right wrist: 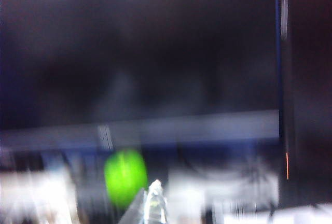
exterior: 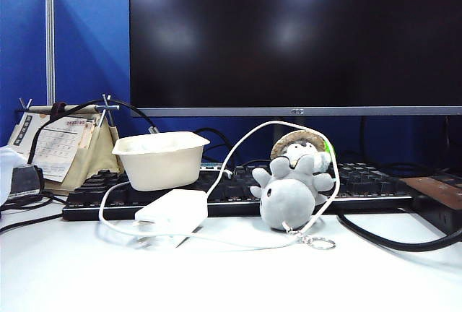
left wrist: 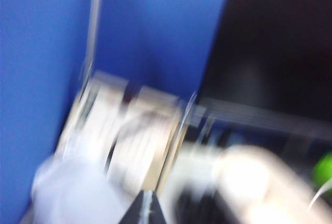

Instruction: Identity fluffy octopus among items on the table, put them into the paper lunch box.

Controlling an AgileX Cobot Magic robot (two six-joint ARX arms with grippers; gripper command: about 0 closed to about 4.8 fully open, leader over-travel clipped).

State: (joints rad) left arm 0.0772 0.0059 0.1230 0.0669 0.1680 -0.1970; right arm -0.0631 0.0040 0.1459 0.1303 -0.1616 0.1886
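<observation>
Hatted plush (exterior: 302, 150) leans behind the fluffy octopus (exterior: 287, 198), power adapter (exterior: 172, 207) beside it; paper lunch box (exterior: 160, 159) on keyboard (exterior: 224, 189); right gripper (right wrist: 153, 203) closed, left gripper (left wrist: 144, 208) closed too, both well back.

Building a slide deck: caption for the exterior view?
Light-grey plush octopus before a black keyboard, cream paper-pulp lunch box on it; no gripper visible.
</observation>
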